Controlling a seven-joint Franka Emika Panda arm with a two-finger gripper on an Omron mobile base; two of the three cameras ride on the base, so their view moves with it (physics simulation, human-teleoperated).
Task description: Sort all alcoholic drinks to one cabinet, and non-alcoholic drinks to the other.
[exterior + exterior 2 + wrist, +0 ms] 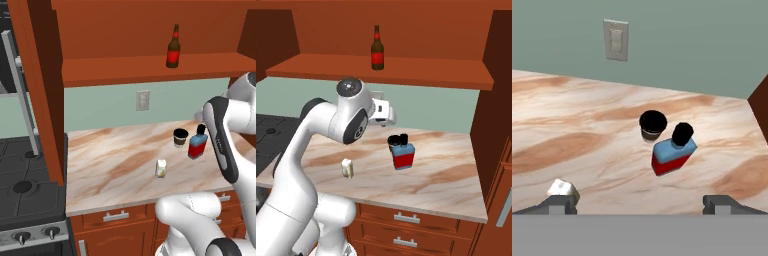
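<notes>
Claw (640, 202) agape above red bottle (672, 151); labels unreadable.

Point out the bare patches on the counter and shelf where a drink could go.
The counter is bare from the stove-side cabinet wall to the carton, and, in the right base view, right of the red bottle. The shelf is bare either side of the brown bottle. It is crowded where the cup stands by the red bottle.
</notes>
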